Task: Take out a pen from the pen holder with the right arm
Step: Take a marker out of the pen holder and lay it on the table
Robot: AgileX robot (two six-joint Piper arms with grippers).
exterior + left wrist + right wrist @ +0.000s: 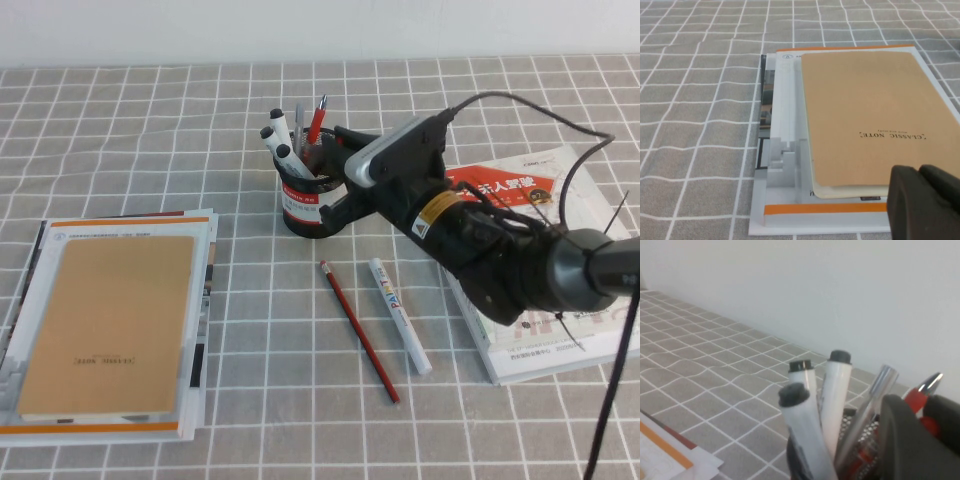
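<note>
**High view**
- Holder: the black pen holder (305, 205) stands upright mid-table. Three white markers (283, 150), a silver pen (298, 117) and two red pens (318, 118) stand in it.
- Right claw: my right claw (330, 152) sits at the holder's rim, on the side toward my arm, in among the pens. The jaws cannot be read from up here.
- Loose items: a red pencil (360, 332) and a white paint marker (400, 316) lie side by side on the cloth near the holder. I am touching neither.
- Elsewhere: a brown notebook (110, 325) lies on a stack of papers well off to my left. A booklet (530, 185) lies under my right arm.

**Left wrist view**
- Left claw: my left claw (922, 200) hangs over one corner of the notebook (875, 115). Its fingers are pressed together with nothing between them. It looks parked.

**Right wrist view**
- Grip: my right claw (926, 415) is closed on a red pen (927, 387). The red barrel is pinched between my two dark fingers (900, 435), and the silver tip of another red pen shows behind them.
- Neighbours: the silver pen (875, 395) leans just beside my finger, with the markers (835, 395) beyond it.
- Pen's place: the red pen's lower end is down inside the holder (860, 432).

**Progress**
- Done: the reach is made and, by my judgement, so is the grip.
- Left: draw the pen up along its own line until it clears the rim, then carry it away.
- Watch: the silver pen is close enough that it may drag along.
</note>
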